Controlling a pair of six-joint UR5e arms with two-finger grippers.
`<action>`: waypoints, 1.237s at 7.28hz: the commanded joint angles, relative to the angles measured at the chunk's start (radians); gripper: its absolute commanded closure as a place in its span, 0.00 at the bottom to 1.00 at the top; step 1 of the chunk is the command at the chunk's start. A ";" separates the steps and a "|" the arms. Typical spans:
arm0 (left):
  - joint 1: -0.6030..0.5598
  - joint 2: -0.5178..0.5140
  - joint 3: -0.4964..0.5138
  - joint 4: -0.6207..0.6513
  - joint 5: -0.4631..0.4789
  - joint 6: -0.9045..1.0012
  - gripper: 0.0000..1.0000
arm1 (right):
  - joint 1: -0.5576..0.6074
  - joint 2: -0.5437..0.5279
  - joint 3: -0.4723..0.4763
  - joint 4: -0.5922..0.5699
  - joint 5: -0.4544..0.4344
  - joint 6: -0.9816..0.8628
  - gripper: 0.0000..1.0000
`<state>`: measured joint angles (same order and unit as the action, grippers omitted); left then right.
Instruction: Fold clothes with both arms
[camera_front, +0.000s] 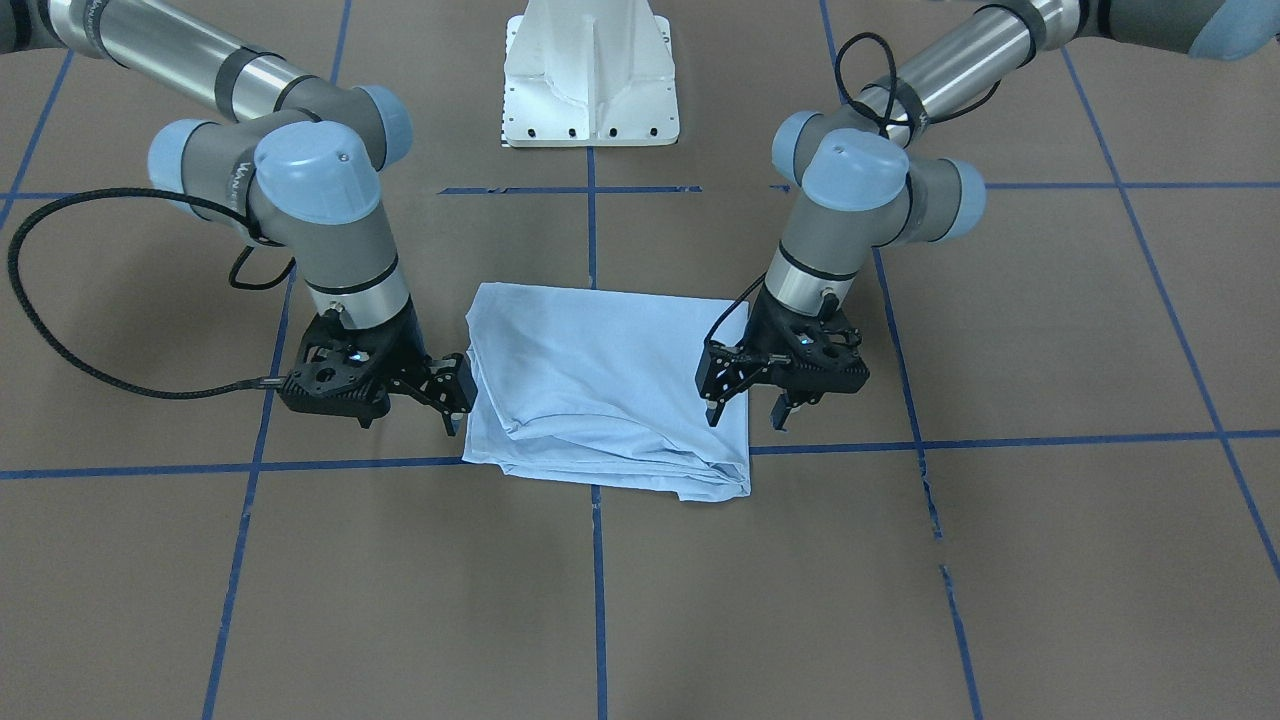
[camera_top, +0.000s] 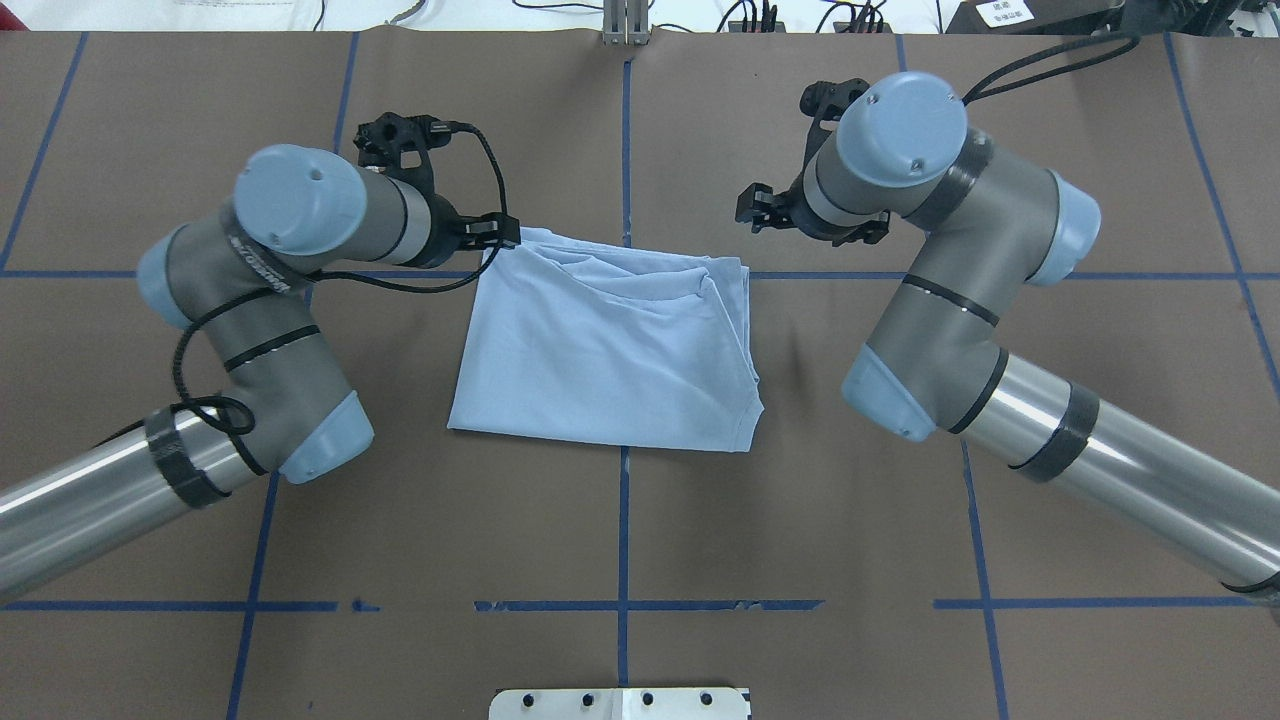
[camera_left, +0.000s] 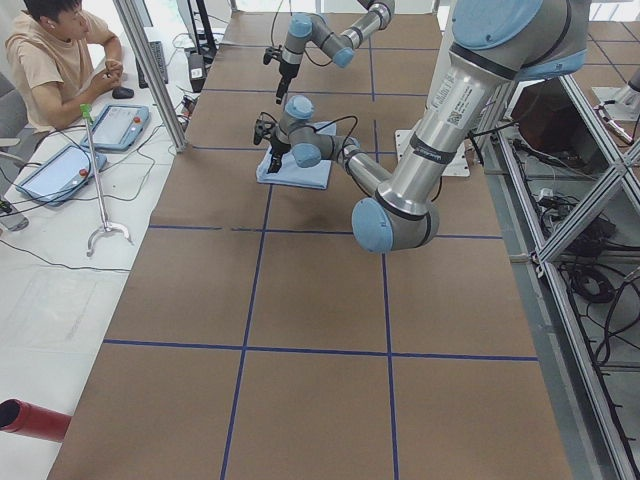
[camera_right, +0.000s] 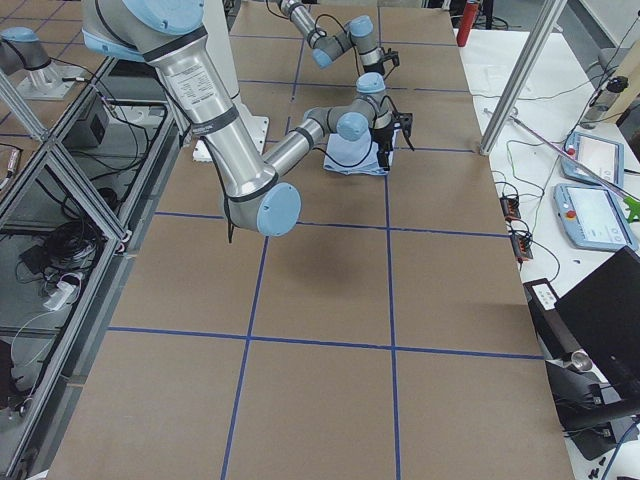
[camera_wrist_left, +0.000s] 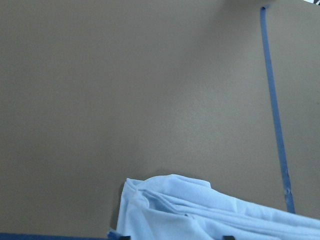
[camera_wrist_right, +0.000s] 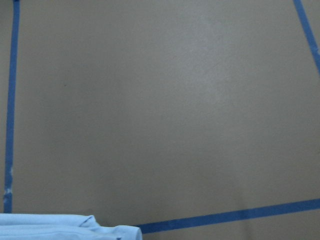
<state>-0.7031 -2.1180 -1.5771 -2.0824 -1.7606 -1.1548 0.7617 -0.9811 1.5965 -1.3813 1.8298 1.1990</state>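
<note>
The light blue T-shirt (camera_front: 600, 390) lies folded into a rough rectangle on the brown table, with wrinkled layers along its operator-side edge; no print or label shows. It also shows in the overhead view (camera_top: 610, 350). My left gripper (camera_front: 747, 415) is open and empty, and straddles the shirt's side edge near its operator-side corner (camera_top: 497, 233). My right gripper (camera_front: 458, 412) is at the opposite corner, just off the fabric (camera_top: 757, 205); its fingers look apart and hold nothing. Both wrist views show a shirt corner at the bottom edge (camera_wrist_left: 200, 210) (camera_wrist_right: 50, 227).
The white pedestal base (camera_front: 590, 80) stands on the robot's side of the shirt. Blue tape lines (camera_top: 623, 520) grid the brown table. An operator (camera_left: 60, 60) sits beyond the table's far side with tablets (camera_left: 120, 125).
</note>
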 joint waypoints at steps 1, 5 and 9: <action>-0.102 0.163 -0.285 0.210 -0.083 0.264 0.00 | 0.155 -0.107 0.102 -0.089 0.164 -0.253 0.00; -0.543 0.462 -0.443 0.332 -0.305 1.001 0.00 | 0.605 -0.452 0.223 -0.255 0.409 -1.070 0.00; -0.832 0.697 -0.390 0.403 -0.489 1.322 0.00 | 0.824 -0.822 0.230 -0.216 0.474 -1.337 0.00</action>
<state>-1.4809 -1.5011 -1.9983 -1.6956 -2.1736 0.1354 1.5396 -1.6651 1.8192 -1.6255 2.2869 -0.1138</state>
